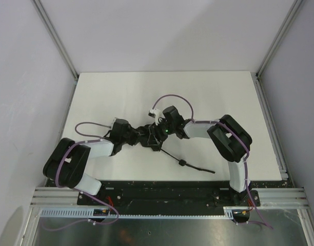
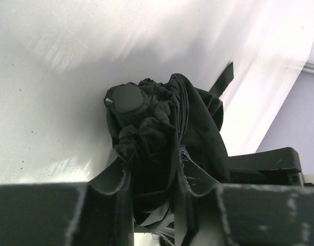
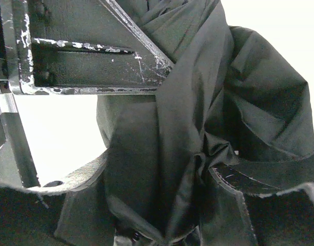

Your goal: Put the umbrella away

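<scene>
My two arms meet over the middle of the white tabletop (image 1: pixel 208 97). The umbrella (image 1: pixel 148 136) sits between them as a crumpled black bundle, low over the surface; I cannot tell whether it rests on it.

My left end effector (image 2: pixel 153 192) reaches in from the left. Its fingers (image 2: pixel 116 200) press on the folded fabric from both sides and the cloth fills the gap between them, so I am pinching the umbrella's canopy there. In the left wrist view, the fabric bunches up past the fingers toward a round black cap (image 2: pixel 124 98) at the end of the bundle, which points away from my wrist. A narrow black strip (image 2: pixel 223 79) sticks up behind it.

My right end effector (image 3: pixel 157 189) comes in from the opposite side, just beside the left one, and it too is closed on the umbrella. Dark pleats run down between its fingers (image 3: pixel 80 179) and spill over both of them. The scuffed black body of the left end effector shows at the upper left of the right wrist view, close against the same cloth.

From the bundle the thin wrist strap runs toward the near right of the tabletop. A small knob sits on it, and the rest of the strap (image 1: pixel 202 168) trails on beyond. Purple cables (image 1: pixel 172 97) loop over both arms.
</scene>
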Controlling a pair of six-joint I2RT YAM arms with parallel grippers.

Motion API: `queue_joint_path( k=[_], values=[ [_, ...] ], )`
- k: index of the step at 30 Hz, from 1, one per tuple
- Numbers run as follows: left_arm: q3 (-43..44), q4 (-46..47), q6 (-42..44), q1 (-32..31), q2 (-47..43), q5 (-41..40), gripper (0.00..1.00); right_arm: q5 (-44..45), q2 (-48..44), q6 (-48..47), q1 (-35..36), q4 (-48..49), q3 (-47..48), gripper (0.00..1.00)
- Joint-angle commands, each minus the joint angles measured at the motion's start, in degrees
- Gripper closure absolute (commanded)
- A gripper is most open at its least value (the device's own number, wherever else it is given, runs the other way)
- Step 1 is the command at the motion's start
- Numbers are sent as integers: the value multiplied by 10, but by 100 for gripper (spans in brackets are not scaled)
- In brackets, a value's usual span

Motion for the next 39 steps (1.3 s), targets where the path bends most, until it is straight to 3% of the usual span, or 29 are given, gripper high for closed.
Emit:
queue_joint_path(
  k=[1,8,11,16,18,21,26,31,34,35,39],
  values=[
    [-42,-103,65,-7,13,-75,89,25,-5,5,11,-71,-21,93],
    [-60,-103,64,-11,4,-67,100,204,-84,-35,52,-130,-2,27],
    [-66,-106,53,-12,0,-60,100,259,-90,-65,81,-162,22,16],
    [-69,-116,35,-13,-5,-51,100,338,-58,-97,142,-185,57,13],
    [-68,-124,30,-14,-6,-49,100,381,-40,-99,163,-185,66,15],
    [-64,-134,23,-14,-5,-44,100,445,-13,-96,184,-179,76,26],
    [-57,-142,19,-17,-5,-40,100,477,25,-89,186,-182,80,56],
    [-56,-143,24,-18,-12,-40,100,433,37,-88,167,-193,72,93],
    [-54,-142,38,-18,-20,-40,99,356,29,-89,145,-189,56,99],
    [-54,-143,46,-17,-25,-41,93,322,26,-89,137,-187,51,100],
    [-60,-142,64,-17,-58,-52,41,179,25,-82,95,-189,41,100]
  ],
)
